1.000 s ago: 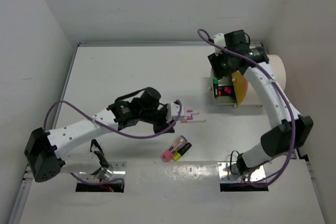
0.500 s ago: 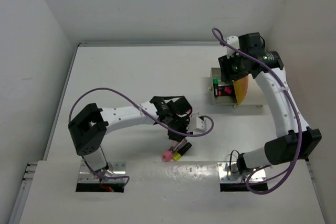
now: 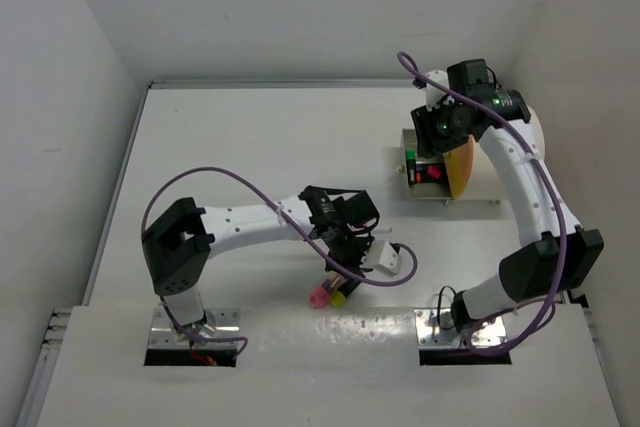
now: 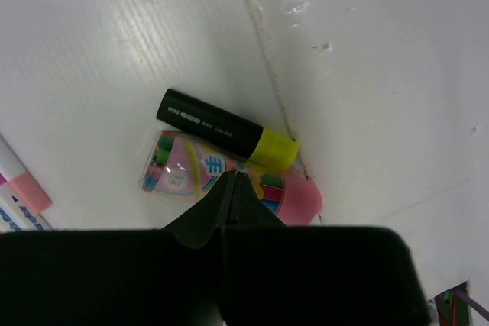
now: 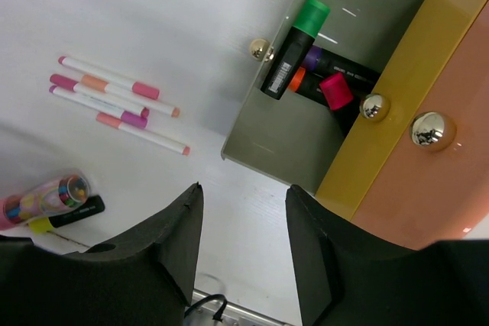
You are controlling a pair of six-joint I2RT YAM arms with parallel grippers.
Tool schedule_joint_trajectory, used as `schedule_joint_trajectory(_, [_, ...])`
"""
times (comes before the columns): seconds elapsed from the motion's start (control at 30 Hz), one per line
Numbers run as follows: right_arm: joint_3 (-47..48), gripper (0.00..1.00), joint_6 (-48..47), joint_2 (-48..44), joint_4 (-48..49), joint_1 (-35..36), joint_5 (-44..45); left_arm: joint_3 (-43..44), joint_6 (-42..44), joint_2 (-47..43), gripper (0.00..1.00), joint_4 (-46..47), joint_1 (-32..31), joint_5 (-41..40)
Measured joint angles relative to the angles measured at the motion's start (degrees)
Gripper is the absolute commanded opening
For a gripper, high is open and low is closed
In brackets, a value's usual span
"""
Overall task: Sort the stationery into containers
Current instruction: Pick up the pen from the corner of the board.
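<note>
A pink-ended tube with a colourful label lies beside a black highlighter with a yellow cap, close to the table's front strip. My left gripper is shut just over the tube with nothing between its jaws. In the top view it stands over the tube. Several thin white pens lie together on the table. The cream container has an orange end face, and its drawer is pulled out with green, pink, orange and purple highlighters inside. My right gripper hangs open and empty beside the drawer.
The yellow panel beside the drawer carries a shiny knob. White walls enclose the table on three sides. A seam runs across the table surface by the highlighter. Purple cables loop off both arms.
My left arm has swung from the pens down toward the tube and highlighter, and its jaws have shut. The right arm has shifted a little above the drawer and stays open.
</note>
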Motion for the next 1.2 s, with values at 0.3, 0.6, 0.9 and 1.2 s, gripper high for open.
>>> schedule_joint_trajectory(0.3, [1.1, 0.47, -0.1, 0.1, -0.2, -0.1, 0.0, 2.2, 2.5, 4.7, 0.14, -3.7, -3.1, -1.4])
schedule_joint_trajectory(0.6, [2.1, 0.47, -0.5, 1.4, -0.3, -0.1, 0.1, 5.7, 2.2, 10.6, 0.51, -8.6, -4.6, -4.7])
schedule_joint_trajectory(0.9, [2.1, 0.47, -0.8, 1.4, -0.3, -0.1, 0.1, 8.0, -0.7, 12.5, 0.67, -9.2, -4.3, -6.4])
schedule_joint_trajectory(1.2, [2.1, 0.47, -1.5, 1.4, -0.3, -0.1, 0.1, 9.7, -6.4, 15.2, 0.67, -7.9, -4.3, -9.7])
